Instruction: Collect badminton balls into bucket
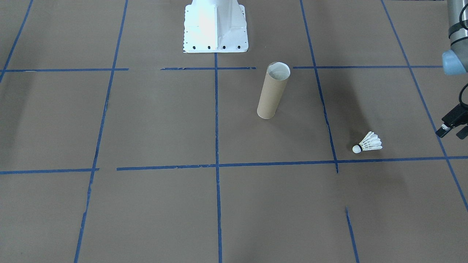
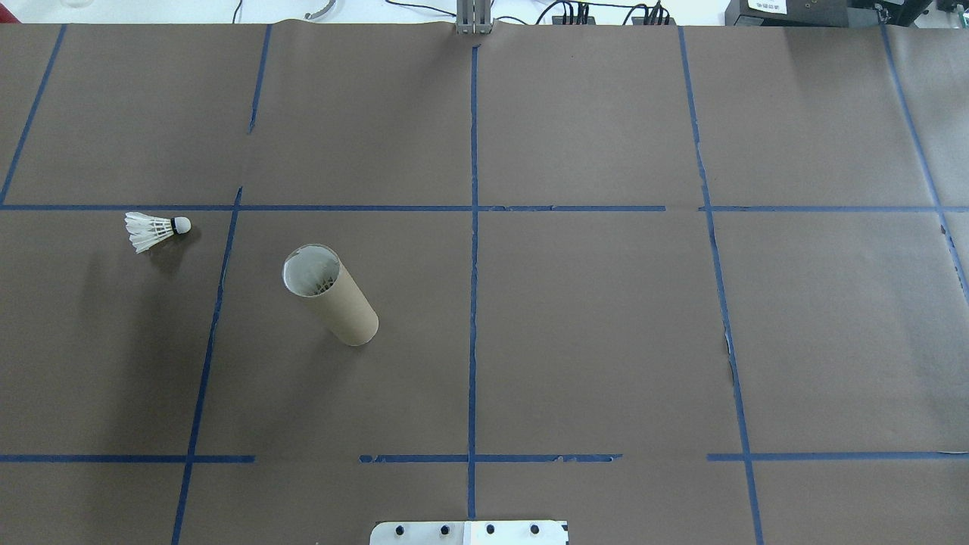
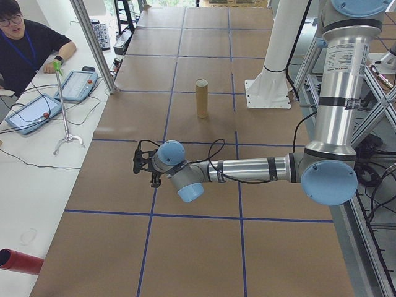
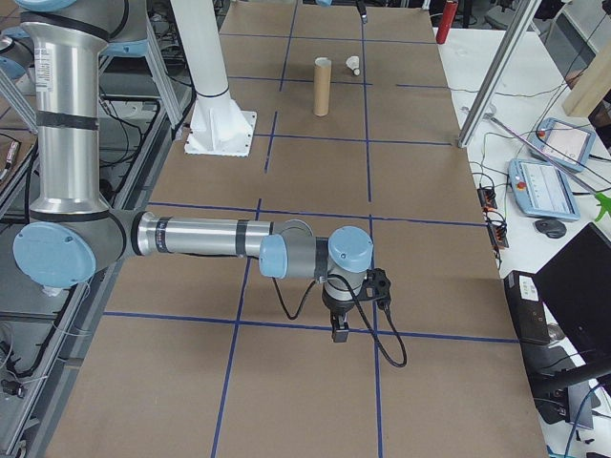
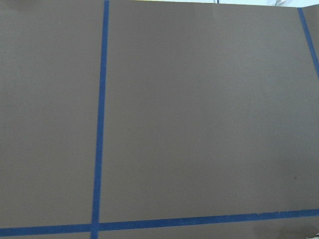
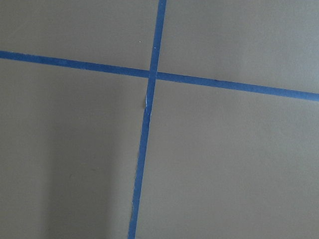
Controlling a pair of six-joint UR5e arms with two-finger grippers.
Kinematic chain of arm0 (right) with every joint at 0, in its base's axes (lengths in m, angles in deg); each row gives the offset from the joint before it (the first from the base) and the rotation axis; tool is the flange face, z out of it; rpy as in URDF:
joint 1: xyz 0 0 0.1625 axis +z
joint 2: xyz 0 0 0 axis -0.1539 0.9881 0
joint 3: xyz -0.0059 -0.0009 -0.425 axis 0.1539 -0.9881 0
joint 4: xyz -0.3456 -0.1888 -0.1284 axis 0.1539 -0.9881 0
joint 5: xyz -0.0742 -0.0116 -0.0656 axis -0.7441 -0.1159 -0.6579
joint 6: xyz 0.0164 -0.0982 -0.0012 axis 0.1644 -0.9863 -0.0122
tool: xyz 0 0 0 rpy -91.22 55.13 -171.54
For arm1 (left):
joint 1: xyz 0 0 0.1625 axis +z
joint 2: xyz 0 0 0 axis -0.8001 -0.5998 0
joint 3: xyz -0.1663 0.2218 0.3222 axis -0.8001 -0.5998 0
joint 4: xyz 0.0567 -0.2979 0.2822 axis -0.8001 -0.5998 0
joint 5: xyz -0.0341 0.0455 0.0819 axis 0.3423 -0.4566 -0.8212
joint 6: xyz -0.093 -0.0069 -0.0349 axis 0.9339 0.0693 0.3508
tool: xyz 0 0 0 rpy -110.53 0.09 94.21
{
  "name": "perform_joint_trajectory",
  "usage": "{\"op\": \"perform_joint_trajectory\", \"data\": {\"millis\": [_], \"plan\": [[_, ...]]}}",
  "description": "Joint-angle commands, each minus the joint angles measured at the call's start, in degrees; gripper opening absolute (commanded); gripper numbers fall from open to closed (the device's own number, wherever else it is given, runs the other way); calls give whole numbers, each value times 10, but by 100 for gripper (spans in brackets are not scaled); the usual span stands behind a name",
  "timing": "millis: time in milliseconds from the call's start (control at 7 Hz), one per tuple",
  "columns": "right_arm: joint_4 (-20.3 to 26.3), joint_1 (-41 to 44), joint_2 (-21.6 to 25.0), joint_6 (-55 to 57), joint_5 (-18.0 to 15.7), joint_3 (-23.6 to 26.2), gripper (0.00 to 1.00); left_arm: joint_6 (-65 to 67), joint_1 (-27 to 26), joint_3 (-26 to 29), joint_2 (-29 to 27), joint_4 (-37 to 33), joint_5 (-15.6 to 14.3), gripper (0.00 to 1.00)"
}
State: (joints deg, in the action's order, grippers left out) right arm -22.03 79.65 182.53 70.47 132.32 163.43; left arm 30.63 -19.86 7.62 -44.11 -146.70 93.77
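The white feather badminton ball (image 1: 367, 143) lies on its side on the brown table, cork tip toward the bucket; it also shows as (image 2: 155, 229) and, far off, (image 4: 354, 66). The bucket (image 1: 273, 90), a brown cardboard tube, stands upright with its mouth open (image 2: 331, 295) (image 3: 201, 99) (image 4: 322, 86). My left gripper (image 1: 451, 134) hangs at the view's edge, beyond the ball's feather end and above the table, its fingers apart and empty; it appears again as (image 3: 137, 164). My right gripper (image 4: 337, 329) points down far from both objects, and I cannot tell its state.
The white robot base (image 1: 215, 27) stands behind the bucket. Blue tape lines grid the brown paper. A person (image 3: 25, 43) sits at a side table with tablets (image 3: 34, 114); a red tube (image 3: 18, 260) and a metal post (image 3: 93, 43) are there too.
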Motion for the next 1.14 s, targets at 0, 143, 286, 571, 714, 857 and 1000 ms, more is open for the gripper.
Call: {"op": "perform_joint_trajectory", "data": {"millis": [0, 143, 286, 571, 714, 857, 1000], "plan": [[0, 0, 0, 0, 0, 0, 100, 153, 90, 13, -3, -120, -85, 100], [0, 0, 0, 0, 0, 0, 100, 177, 128, 14, -11, -126, -117, 100], [0, 0, 0, 0, 0, 0, 100, 222, 153, 20, -19, -135, -145, 100], [0, 0, 0, 0, 0, 0, 100, 246, 174, 36, -25, -152, -151, 100], [0, 0, 0, 0, 0, 0, 100, 247, 175, 40, -25, -152, -147, 100], [0, 0, 0, 0, 0, 0, 100, 259, 176, 40, -25, -152, -146, 96], [0, 0, 0, 0, 0, 0, 100, 271, 178, 40, -26, -152, -146, 82]]}}
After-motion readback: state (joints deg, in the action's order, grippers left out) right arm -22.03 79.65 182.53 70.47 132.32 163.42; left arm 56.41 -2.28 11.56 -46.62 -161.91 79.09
